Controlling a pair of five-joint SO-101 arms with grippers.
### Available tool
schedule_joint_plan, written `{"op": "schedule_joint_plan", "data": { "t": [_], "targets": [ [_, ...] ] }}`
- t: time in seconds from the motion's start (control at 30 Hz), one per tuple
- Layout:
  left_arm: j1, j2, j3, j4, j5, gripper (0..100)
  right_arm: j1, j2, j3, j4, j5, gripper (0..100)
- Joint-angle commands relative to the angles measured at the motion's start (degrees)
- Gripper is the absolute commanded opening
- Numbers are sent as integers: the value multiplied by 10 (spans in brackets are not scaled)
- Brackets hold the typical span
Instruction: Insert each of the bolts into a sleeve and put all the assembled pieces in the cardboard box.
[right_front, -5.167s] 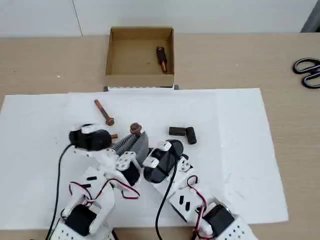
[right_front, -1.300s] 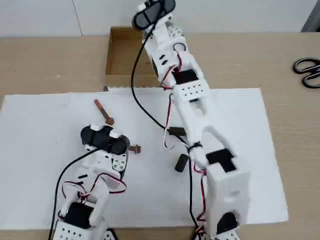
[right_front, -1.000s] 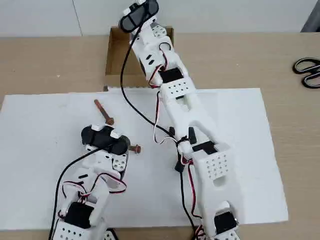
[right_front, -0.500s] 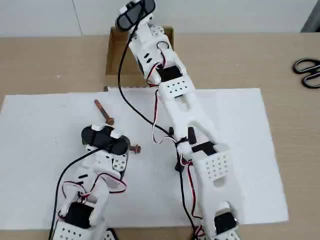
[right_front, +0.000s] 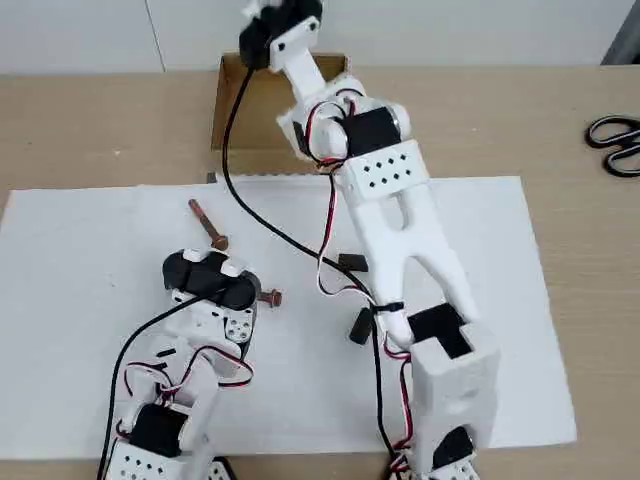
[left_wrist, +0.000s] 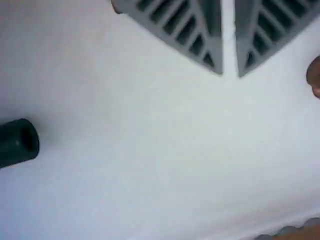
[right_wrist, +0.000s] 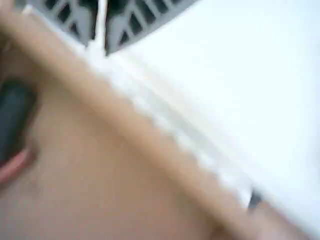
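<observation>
**Desk:** Where do your grippers stand?

**Operator:** My right gripper (right_wrist: 100, 47) hangs at the near wall of the cardboard box (right_front: 226, 105), at the top of the overhead frame. Its fingers are all but closed, with just a slit between them and nothing in it. An assembled piece (right_wrist: 14, 120) lies inside the box close by. That view is blurred, so I claim no more.

**Desk:** And the left?

**Operator:** My left gripper (left_wrist: 230, 74) hovers low over the white paper (right_front: 80, 300), in the lower left of the overhead frame. It is likewise nearly closed and empty.

**Desk:** What does the next move turn on?

**Operator:** On the nearest bolt (right_front: 268, 297), I judge. It lies just right of my left wrist, with its long axis roughly left to right and its head at the right end. In the left wrist view the head just shows at the top edge, on the outer side of the left finger. The left arm is far nearer, since the right is well away at the box.

**Desk:** What about the sleeves?

**Operator:** A sleeve (right_front: 361, 326) lies at lower centre, beside the right arm's lower links. The second sleeve (right_front: 352, 263) is just above it, partly under that arm. A second bolt (right_front: 208, 225) lies diagonally up and left of my left wrist.
</observation>
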Motion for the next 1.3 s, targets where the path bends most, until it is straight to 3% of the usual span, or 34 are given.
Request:
{"op": "schedule_joint_plan", "data": {
  "t": [0.0, 0.2, 0.4, 0.8, 0.9, 1.03, 1.27],
  "targets": [
    [4, 3, -3, -2, -2, 7, 7, -47, -32, 94, 6, 7],
    [-22, 2, -2, -22, -3, 8, 7, -49, -32, 215, 70, 8],
    [-69, 3, -2, -48, 0, 36, 45, -50, -23, 234, 20, 9],
    [-68, 3, -2, -44, 0, 44, 77, -145, 200, 233, -37, 40],
    [-67, 3, -2, -41, 0, 46, 82, -183, 260, 230, -52, 89],
    [-66, 3, -2, -41, 0, 46, 80, -206, 331, 208, -52, 148],
    [-66, 3, -2, -40, 0, 46, 83, -208, 421, 147, -53, 147]
  ]
}}
